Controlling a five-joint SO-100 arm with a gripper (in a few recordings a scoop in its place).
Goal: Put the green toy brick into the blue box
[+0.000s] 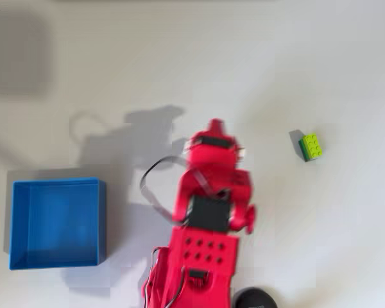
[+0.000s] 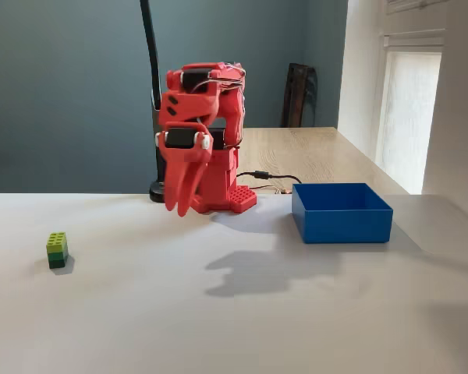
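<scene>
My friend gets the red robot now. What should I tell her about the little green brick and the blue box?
Gripper: hangs fingers-down in the air in front of the base, holding nothing; it is partly open; whether it is moving can't be told.
Green toy brick: sits alone on the white table, to the left of the arm in the fixed view and to the right in the overhead view, untouched.
Blue box: on the table on the arm's other side, nothing in it.
Done: nothing yet.
Left: reach over to the brick, grab it, carry it across and drop it in the box.
</scene>
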